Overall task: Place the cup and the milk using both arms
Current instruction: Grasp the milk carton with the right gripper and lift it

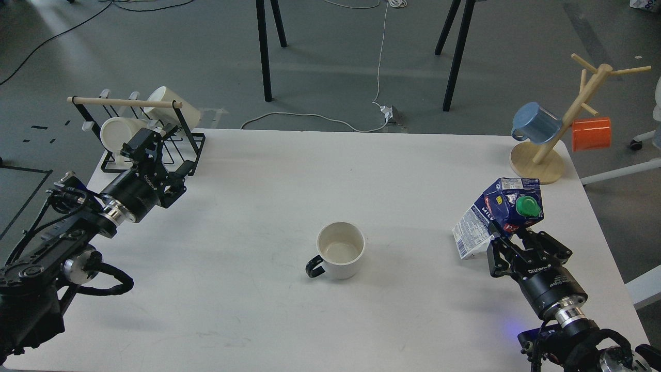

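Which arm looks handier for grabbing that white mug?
Probably left. The right gripper is shut on the milk; the left gripper holds nothing, and the cup's handle points toward the left arm's side.

The right gripper (508, 240) hid the lower part of the milk (498, 214). The left gripper (138, 147) partly covered a cream mug (117, 133); its fingers could not be told apart.

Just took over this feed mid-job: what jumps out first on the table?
The milk at the right edge, tilted with the right tool closed around its lower part. The cup stands alone mid-table, upright and empty, handle toward the near left. The left tool hovers by the black rack, holding nothing.
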`<move>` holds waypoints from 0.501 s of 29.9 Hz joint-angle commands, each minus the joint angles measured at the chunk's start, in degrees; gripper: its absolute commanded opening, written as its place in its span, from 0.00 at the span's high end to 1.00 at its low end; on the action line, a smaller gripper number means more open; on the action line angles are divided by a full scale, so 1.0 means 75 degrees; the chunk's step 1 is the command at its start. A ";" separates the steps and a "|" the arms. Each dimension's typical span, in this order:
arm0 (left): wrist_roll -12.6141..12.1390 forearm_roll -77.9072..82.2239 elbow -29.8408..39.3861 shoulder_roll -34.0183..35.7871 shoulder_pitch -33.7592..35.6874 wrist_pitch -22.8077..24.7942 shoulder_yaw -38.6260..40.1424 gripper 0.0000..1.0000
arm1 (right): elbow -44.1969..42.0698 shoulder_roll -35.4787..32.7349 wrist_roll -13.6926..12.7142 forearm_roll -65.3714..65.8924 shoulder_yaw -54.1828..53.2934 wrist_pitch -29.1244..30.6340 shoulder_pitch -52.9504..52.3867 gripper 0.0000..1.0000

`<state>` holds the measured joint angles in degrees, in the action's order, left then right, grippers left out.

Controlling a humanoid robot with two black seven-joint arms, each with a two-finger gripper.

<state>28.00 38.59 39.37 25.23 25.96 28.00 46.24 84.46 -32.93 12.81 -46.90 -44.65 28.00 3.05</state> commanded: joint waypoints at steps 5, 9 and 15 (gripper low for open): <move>0.0000 0.0000 0.0000 -0.0012 -0.0110 0.0000 -0.0002 0.00 | 0.0212 0.0908 0.0004 0.1049 0.0011 0.0000 -0.0031 0.59; 0.0000 0.0000 0.0000 -0.0001 -0.0203 0.0000 0.0010 0.00 | 0.0130 0.1541 0.0004 0.1729 0.0000 0.0000 -0.0031 0.59; 0.0000 0.0000 0.0000 0.0011 -0.0239 0.0000 0.0010 0.00 | -0.0116 0.2034 0.0004 0.2198 0.0023 0.0000 -0.0043 0.59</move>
<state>28.00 38.59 39.37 25.20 24.23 28.00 46.29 84.56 -19.04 12.84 -31.75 -44.67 28.00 2.73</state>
